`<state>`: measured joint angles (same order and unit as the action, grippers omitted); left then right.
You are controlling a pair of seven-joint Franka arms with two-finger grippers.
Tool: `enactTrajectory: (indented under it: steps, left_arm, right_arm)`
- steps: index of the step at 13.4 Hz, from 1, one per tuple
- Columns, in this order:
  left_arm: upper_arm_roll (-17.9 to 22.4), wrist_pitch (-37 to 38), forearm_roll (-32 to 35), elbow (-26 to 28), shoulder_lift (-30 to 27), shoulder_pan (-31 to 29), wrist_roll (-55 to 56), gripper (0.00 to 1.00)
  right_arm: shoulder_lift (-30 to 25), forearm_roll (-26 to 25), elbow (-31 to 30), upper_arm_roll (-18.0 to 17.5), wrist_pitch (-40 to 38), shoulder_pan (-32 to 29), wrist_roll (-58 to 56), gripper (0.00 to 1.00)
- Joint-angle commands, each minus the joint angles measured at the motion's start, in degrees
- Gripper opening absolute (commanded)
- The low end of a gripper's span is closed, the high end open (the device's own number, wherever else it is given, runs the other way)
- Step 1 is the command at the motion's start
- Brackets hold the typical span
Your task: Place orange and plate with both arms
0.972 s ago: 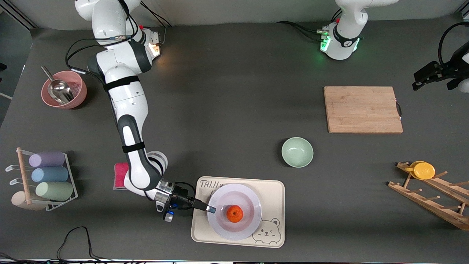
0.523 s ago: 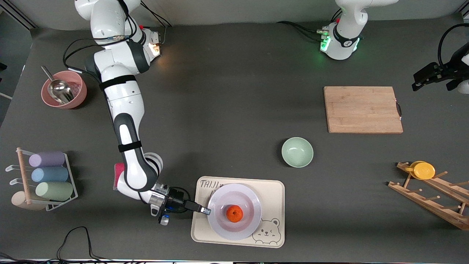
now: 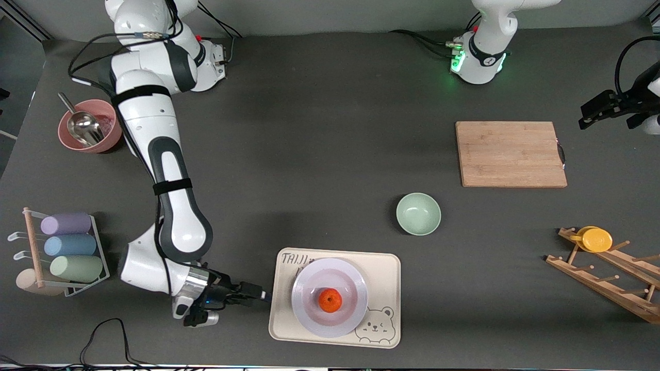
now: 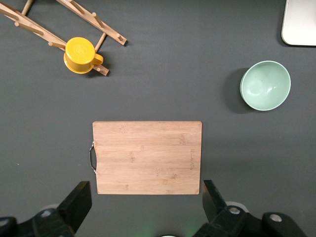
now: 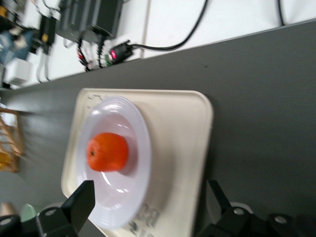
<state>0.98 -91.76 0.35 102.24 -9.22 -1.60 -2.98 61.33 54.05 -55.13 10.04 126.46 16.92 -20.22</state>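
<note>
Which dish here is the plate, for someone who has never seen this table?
Find the cream bear-printed tray at the table edge nearest the front camera. The plate lies on it: round, shallow, pale lavender-white. Unlike the mint-green bowl farther from the camera, it is wider, flatter and carries the orange.

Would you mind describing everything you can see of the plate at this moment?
The plate is round, shallow and pale lavender-white, glossy, with a wide rim and a slightly pinkish well. It lies flat on the cream tray, overlapping the lettering printed at one corner, with the printed bear at another corner nearer the front camera. The orange sits in its well. Nothing grips it: the right gripper, fingers open, is beside the tray, clear of the rim.
</note>
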Motion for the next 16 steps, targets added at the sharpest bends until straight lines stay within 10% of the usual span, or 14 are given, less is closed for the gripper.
enactTrajectory:
  steps: [1,6,11,16]
  left_arm:
    - [-0.3,0.1,-0.6,-1.2,0.5,-0.3,-0.6,1.00]
    - [-0.3,0.1,-0.6,-1.1,0.7,-0.2,-0.5,1.00]
    - [-0.4,0.1,-0.6,-1.1,0.9,-0.1,-0.4,1.00]
    - [-0.4,0.1,-0.6,-1.1,1.2,-0.2,-0.5,1.00]
  right_arm:
    - [-12.8,-13.6,-14.4,1.8,-4.0,0.7,-0.1,1.00]
    - [-31.1,-32.1,-29.2,5.9,-12.7,1.6,1.6,1.00]
    - [-40.2,-51.9,-30.3,6.6,-26.2,4.9,14.0,1.00]
    - [-44.3,-52.2,-29.3,8.5,-35.0,4.3,13.8,1.00]
